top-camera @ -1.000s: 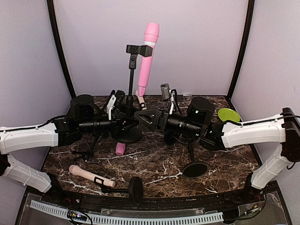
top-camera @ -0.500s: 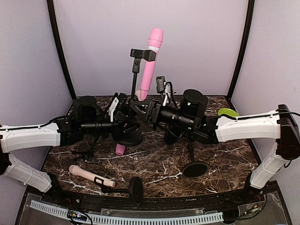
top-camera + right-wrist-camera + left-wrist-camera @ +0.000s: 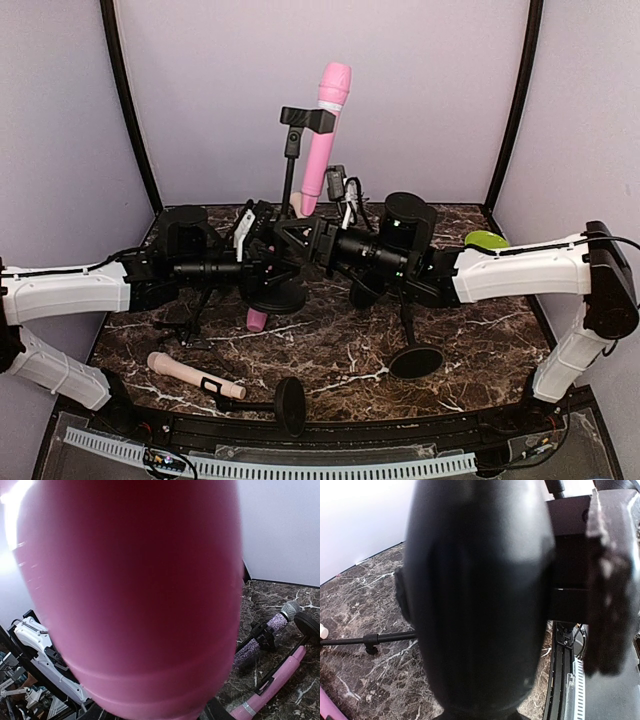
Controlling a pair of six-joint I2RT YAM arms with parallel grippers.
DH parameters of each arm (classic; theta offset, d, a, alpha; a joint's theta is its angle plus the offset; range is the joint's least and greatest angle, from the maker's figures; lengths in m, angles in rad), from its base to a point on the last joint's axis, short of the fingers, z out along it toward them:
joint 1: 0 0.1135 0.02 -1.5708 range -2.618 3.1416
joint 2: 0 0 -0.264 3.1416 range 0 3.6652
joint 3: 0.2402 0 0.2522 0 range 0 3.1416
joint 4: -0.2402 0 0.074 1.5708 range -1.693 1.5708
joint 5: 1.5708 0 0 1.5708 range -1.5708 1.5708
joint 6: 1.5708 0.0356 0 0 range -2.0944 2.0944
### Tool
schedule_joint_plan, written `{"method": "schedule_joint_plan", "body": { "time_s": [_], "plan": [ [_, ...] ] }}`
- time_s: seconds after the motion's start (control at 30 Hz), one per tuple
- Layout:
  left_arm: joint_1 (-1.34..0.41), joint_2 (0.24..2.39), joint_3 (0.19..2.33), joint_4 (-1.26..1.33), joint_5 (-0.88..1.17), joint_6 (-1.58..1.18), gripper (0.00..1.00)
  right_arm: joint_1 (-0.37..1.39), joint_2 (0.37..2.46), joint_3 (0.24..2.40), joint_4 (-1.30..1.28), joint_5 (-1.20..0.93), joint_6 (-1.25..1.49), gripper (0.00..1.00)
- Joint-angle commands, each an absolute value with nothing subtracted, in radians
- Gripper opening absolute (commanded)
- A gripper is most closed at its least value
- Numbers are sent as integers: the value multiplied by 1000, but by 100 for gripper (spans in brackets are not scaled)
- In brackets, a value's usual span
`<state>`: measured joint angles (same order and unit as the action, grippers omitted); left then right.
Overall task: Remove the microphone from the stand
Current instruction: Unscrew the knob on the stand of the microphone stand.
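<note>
No lettering, brand, number or sign can be read in any view. The pink microphone (image 3: 135,595) and a black blurred shape (image 3: 475,595) fill the wrist views out of focus, so fine print there may be lost

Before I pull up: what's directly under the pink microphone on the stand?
Below the pink microphone, held in the clip, is the right gripper, with the stand base lower down. The microphone's bottom end is in view just above the gripper, but whether the fingers hold it cannot be seen.
</note>
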<state>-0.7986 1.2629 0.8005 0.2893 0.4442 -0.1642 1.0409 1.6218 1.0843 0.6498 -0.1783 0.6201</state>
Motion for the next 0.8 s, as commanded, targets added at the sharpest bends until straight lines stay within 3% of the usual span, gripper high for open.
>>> {"method": "schedule_joint_plan", "body": {
  "time_s": [0.0, 0.27, 0.43, 0.77],
  "plan": [
    [-796, 1250, 838, 389, 492, -162, 0, 1046, 1635, 1120, 710, -192, 593, 40],
    [-796, 1252, 842, 406, 554, -171, 0, 1039, 1616, 1097, 724, -202, 566, 19],
    [-796, 1252, 841, 442, 632, -187, 0, 1006, 1557, 1038, 810, -352, 548, 17],
    [-804, 1285, 846, 624, 977, -302, 0, 966, 1481, 1054, 773, -722, 543, 12]
  ]
}}
